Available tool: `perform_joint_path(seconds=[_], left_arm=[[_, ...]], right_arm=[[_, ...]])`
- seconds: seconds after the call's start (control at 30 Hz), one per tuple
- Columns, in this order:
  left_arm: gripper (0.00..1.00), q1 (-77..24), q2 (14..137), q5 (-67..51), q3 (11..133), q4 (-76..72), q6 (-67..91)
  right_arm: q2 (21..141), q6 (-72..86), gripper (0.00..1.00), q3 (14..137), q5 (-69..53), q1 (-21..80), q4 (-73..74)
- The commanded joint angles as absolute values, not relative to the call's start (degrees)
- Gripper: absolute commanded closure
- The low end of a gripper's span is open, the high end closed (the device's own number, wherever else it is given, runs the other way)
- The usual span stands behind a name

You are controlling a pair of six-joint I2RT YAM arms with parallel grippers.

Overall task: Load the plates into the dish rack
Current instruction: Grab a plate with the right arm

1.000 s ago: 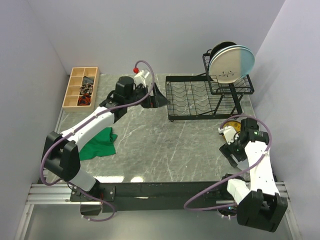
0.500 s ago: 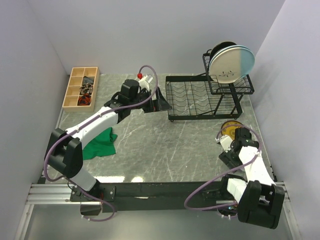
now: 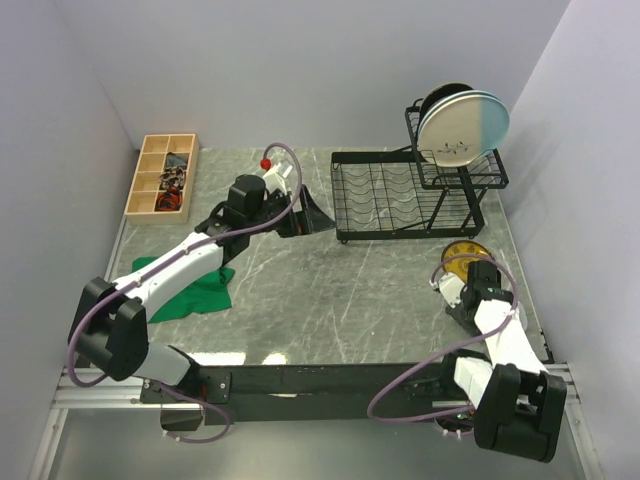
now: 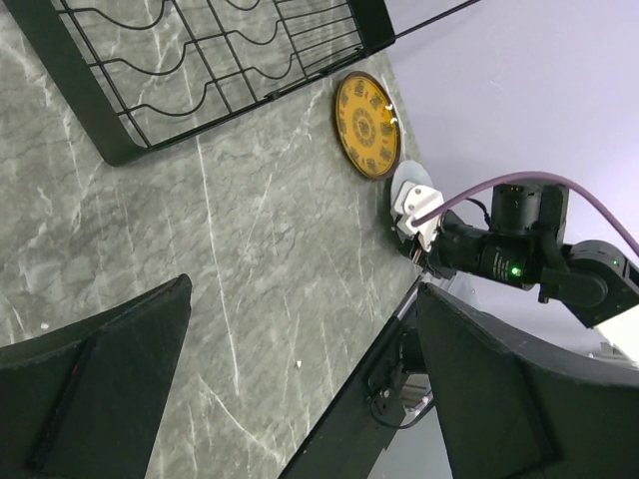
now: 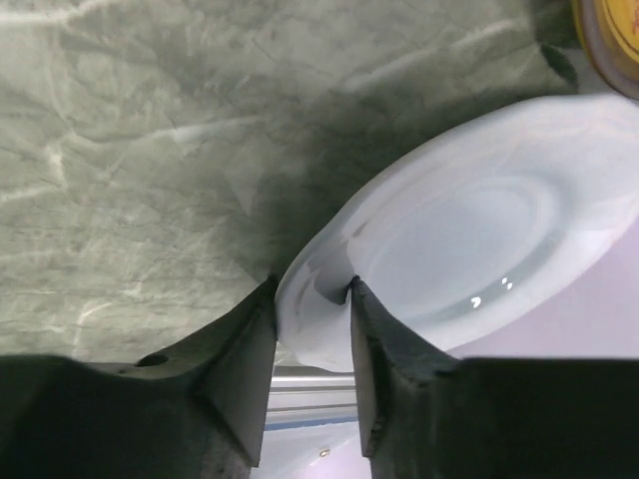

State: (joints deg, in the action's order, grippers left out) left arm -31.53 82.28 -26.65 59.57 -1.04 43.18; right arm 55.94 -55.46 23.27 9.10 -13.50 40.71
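A pale white plate (image 5: 469,249) lies near the table's right front edge, and my right gripper (image 5: 311,289) has its jaws closing on either side of the plate's rim. From above, the right gripper (image 3: 462,290) sits just in front of a yellow patterned plate (image 3: 462,255) lying flat on the table. The black wire dish rack (image 3: 400,195) stands at the back right; its raised upper basket holds upright plates (image 3: 463,125), the front one cream-and-blue. My left gripper (image 3: 308,212) hangs open left of the rack with nothing between its fingers (image 4: 100,379).
A green cloth (image 3: 195,285) lies crumpled on the left under the left arm. A wooden compartment box (image 3: 162,175) stands at the back left. The left wrist view shows the rack's corner (image 4: 120,150), the yellow plate (image 4: 367,125) and the table's front edge.
My right gripper has moved toward the table's right front edge and is closing on the white plate's rim. The left arm has shifted a little toward the front, still open.
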Motion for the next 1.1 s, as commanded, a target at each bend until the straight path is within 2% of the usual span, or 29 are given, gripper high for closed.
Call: perform_joint_path(seconds=[0.0, 0.03, 0.13, 0.47, 0.73, 0.93, 1.07], left_arm=[[0.01, -31.7, 79.0, -25.7, 58.0, -5.3, 44.2], [0.00, -31.7, 78.7, -25.8, 57.7, -5.4, 44.2], [0.01, -31.7, 78.0, -26.1, 56.7, -6.0, 44.4], [0.01, -31.9, 78.7, -28.2, 55.1, -9.9, 47.8], [0.00, -33.1, 83.1, -28.9, 57.4, -8.9, 52.0], [0.01, -33.4, 83.1, -29.4, 57.7, -9.1, 53.3], [0.00, -33.3, 84.7, -30.2, 59.9, -8.5, 56.9]], right_arm=[[52.4, -58.7, 0.67, 21.5, 8.7, -13.6, 40.9], [51.6, -58.8, 0.72, 21.9, 8.0, -13.6, 41.7], [48.1, -59.4, 0.78, 23.5, 7.1, -13.6, 44.3], [40.3, -61.5, 0.83, 33.8, 0.4, -13.5, 58.0], [37.1, -62.8, 1.00, 38.1, -2.8, -13.4, 61.6], [36.7, -62.9, 1.00, 43.6, -7.3, -13.0, 63.9], [37.2, -66.0, 1.00, 48.9, -17.0, -13.0, 68.4]])
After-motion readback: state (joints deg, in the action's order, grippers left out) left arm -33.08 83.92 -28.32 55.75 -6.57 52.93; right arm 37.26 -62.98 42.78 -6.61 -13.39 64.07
